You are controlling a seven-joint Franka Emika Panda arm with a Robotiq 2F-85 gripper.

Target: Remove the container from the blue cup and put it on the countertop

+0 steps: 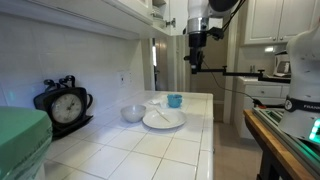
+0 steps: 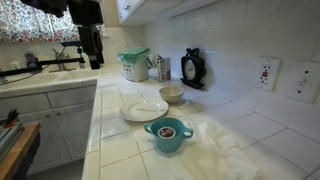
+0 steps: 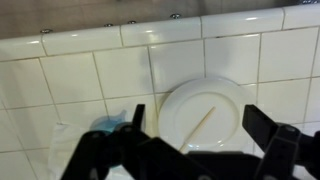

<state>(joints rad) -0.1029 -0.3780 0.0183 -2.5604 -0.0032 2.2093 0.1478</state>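
The blue cup (image 2: 165, 143) stands on the white tiled countertop (image 2: 118, 140), next to the white plate (image 2: 145, 108). A small pale container (image 2: 168, 130) sits inside it; its details are hard to see. In an exterior view the cup (image 1: 175, 100) is behind the plate (image 1: 163, 118). My gripper (image 1: 196, 58) hangs high above the counter's edge, also seen in an exterior view (image 2: 95, 55). In the wrist view the gripper (image 3: 200, 135) is open and empty, with the plate (image 3: 200, 105) between the fingers and the cup (image 3: 108, 125) at lower left, partly hidden.
A thin wooden stick (image 3: 203, 122) lies on the plate. A white bowl (image 1: 133, 113) sits beside the plate, also seen in an exterior view (image 2: 171, 94). A black clock (image 1: 63, 104) and a green object (image 1: 20, 135) stand further along. A bucket (image 2: 134, 65) is near the sink.
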